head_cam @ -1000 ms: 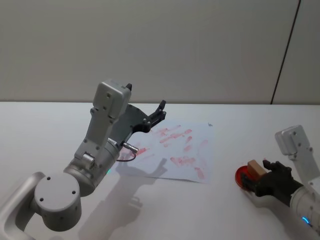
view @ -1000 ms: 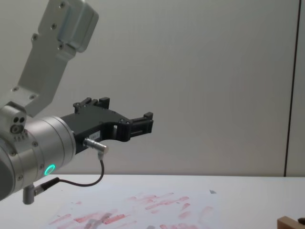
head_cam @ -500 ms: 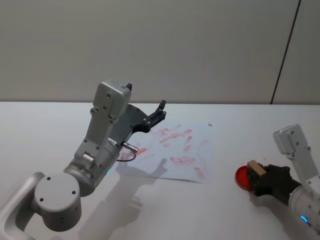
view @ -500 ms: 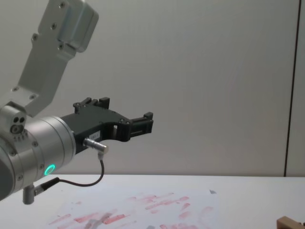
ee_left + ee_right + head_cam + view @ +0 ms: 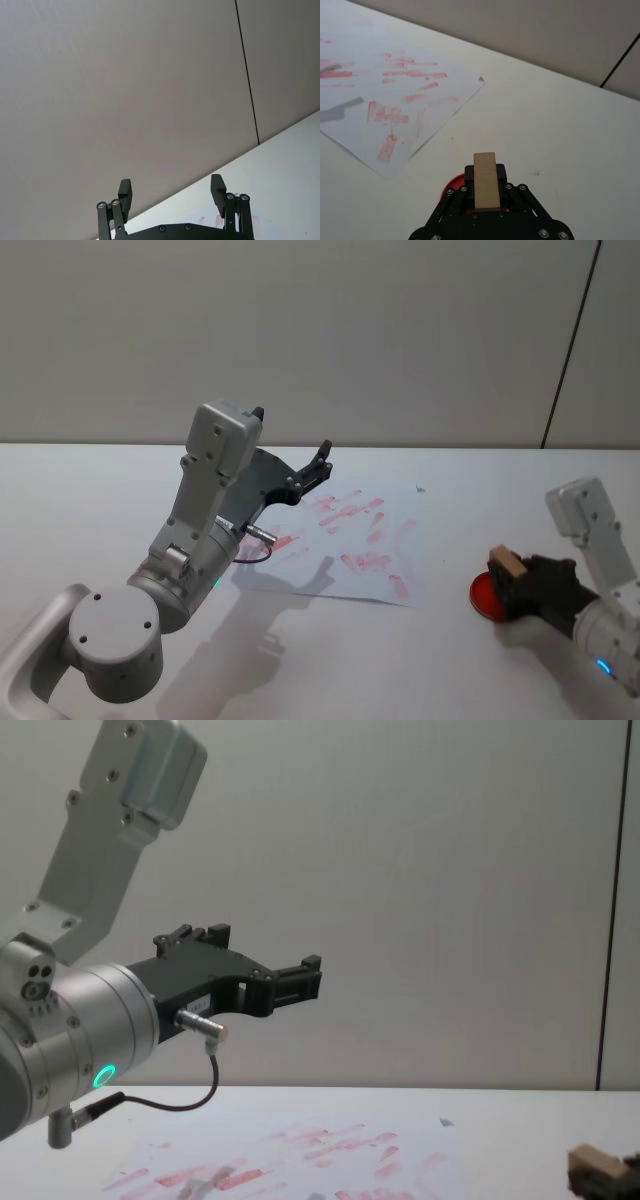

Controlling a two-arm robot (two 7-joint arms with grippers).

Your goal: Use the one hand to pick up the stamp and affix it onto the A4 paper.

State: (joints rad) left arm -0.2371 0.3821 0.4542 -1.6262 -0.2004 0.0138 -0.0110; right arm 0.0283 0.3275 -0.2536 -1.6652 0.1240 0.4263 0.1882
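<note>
Leftward, the left gripper [image 5: 322,462] hung in the air over the A4 paper [image 5: 350,540], its jaws wide and empty. Right of the sheet, the right gripper [image 5: 517,585] had its jaws clamped on the stamp [image 5: 506,564], just above a red round pad [image 5: 485,595] on the white table [image 5: 440,650].

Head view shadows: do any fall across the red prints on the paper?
Head view: the left gripper and its arm cast a grey shadow over the near-left edge of the A4 paper, beside some prints. Right wrist view: that shadow shows as dark streaks on the sheet; the stamp in the right gripper is unshadowed.
</note>
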